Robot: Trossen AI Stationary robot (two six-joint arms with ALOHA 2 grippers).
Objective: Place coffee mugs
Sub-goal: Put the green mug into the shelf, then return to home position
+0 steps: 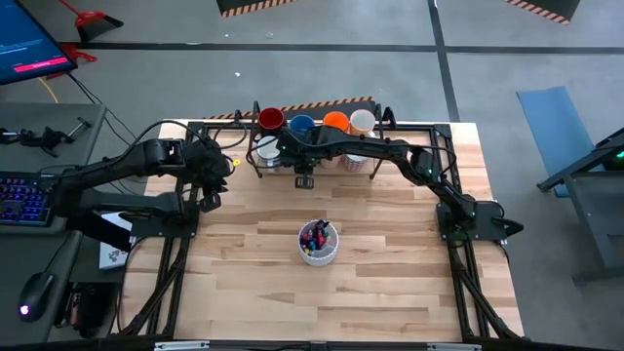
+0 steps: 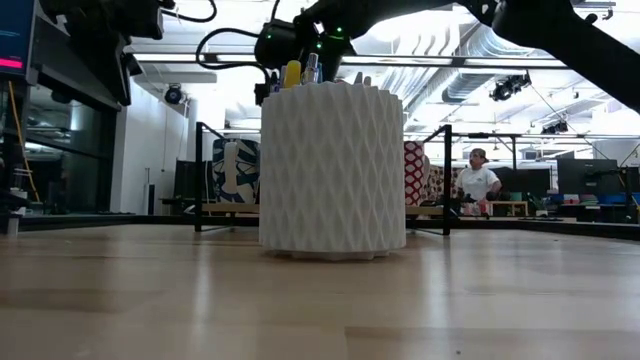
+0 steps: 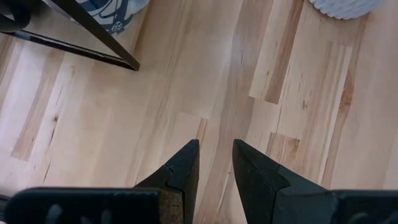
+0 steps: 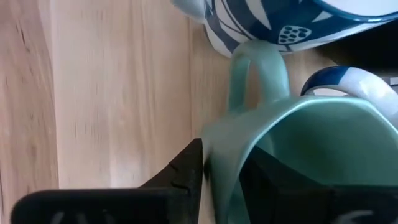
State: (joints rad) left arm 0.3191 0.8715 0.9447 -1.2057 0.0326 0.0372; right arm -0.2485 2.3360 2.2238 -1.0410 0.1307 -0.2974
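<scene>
While the right gripper [image 4: 221, 180] straddles a glossy green mug's [image 4: 298, 155] curved wall, the left gripper [image 3: 214, 165] hangs slightly parted.

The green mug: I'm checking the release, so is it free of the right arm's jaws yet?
Not yet. In the right wrist view, the green mug's rim wall sits between the right gripper's partly parted jaws.

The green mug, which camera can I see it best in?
The right wrist view: the green mug fills the picture, its rim between the right gripper's fingers. The high view hides it under the arm; the low and left wrist views don't show it.
</scene>
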